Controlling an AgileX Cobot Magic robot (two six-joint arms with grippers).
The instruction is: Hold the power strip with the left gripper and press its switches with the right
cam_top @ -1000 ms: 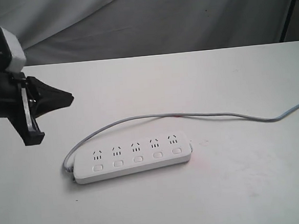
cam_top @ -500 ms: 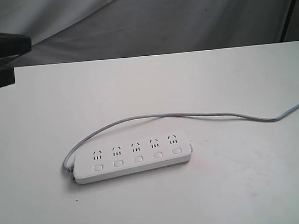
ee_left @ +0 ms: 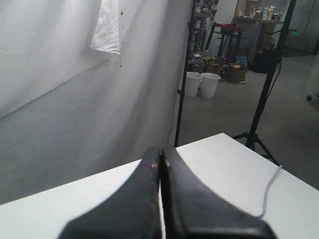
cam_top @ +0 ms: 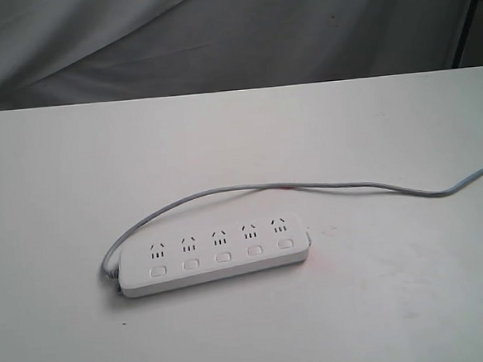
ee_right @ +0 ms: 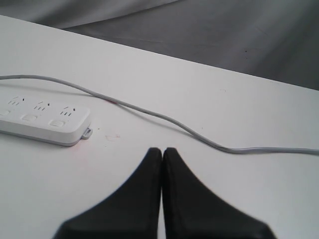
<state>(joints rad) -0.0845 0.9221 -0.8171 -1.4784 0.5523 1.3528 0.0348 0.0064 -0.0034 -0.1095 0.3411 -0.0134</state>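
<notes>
From outside, the power strip [cam_top: 213,253] lay flat on the white table [cam_top: 416,301], its long axis running across and its switches [cam_top: 223,258] facing up. Neither of my arms showed there. My left pincer [ee_left: 160,162] was pressed together and aimed past the table's edge, with the strip out of sight. My right pincer [ee_right: 162,152], also together, had the strip's end ahead and well apart, so it was probably the nearer one.

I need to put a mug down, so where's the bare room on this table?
Bare table runs from the grey cord to the far edge, and from the power strip to the near edge. Tightest: between strip and cord.
</notes>
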